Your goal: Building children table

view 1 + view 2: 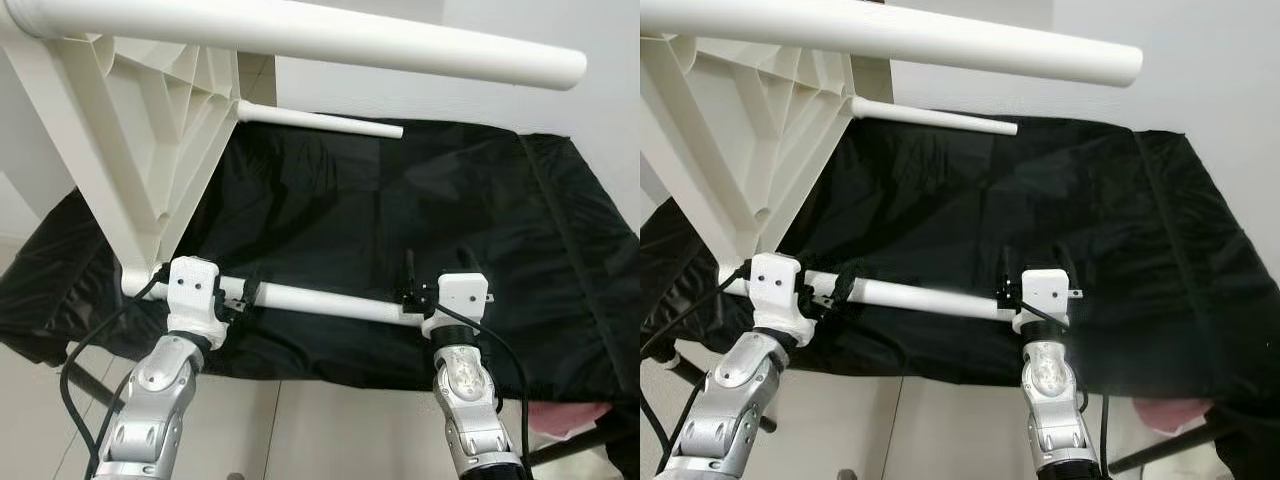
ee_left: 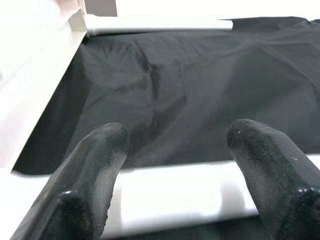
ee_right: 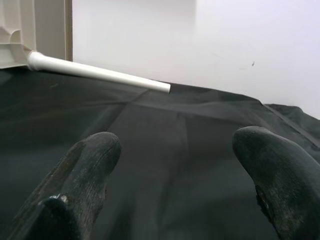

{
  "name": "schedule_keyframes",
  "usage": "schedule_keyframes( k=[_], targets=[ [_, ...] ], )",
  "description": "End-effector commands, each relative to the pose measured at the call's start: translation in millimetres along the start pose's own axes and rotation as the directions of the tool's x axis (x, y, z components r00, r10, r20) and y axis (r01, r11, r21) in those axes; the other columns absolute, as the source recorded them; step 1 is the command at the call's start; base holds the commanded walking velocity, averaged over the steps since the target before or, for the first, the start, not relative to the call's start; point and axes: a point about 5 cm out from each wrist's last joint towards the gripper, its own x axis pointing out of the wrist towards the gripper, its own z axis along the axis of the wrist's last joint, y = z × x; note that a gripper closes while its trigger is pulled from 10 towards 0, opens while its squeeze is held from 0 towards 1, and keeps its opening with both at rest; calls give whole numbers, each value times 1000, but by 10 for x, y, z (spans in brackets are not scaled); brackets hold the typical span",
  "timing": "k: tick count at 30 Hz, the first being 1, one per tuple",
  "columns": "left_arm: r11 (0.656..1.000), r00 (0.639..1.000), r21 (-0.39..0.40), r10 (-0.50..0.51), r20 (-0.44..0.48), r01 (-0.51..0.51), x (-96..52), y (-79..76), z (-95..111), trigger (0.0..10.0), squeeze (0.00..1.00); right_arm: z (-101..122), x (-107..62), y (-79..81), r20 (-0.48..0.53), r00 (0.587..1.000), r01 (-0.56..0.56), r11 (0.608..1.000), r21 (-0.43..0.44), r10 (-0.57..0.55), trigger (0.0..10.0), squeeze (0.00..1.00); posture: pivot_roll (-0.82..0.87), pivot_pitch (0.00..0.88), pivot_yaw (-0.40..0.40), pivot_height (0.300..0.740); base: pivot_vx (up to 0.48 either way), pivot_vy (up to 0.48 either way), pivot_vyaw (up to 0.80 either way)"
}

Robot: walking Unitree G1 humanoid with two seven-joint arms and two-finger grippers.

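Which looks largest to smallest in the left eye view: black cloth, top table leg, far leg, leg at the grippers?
1. black cloth
2. top table leg, enlarged by nearness
3. leg at the grippers
4. far leg, though distance shrinks it

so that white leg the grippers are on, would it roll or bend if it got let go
The white leg looks like a smooth round tube, so loose it would probably roll on the black cloth. It appears rigid, showing no sag between the left gripper and right gripper. One end seems seated in the tabletop, likely limiting rolling.
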Motion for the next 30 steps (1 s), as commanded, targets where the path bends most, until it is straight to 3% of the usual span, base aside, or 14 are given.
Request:
schedule_keyframes(
  k=[1,20,30],
  targets=[
    [1000,1000,-12,-18,-25,18,-8,-15,-52,10000,0,-20,-17,-24,-14,1000,13,1000,-2,-13,10000,0,-59,48,32,740,-266,0,0],
    [1000,1000,-14,-19,-20,19,7,-25,-46,10000,0,-16,-14,-30,-13,1000,21,1000,-5,-21,10000,0,-54,49,32,740,-268,0,0],
    [999,1000,38,16,15,-16,10,6,-15,10000,0,-27,-19,-40,-18,1000,11,1000,-10,-11,10000,0,-45,59,29,740,0,0,0]
  ],
)
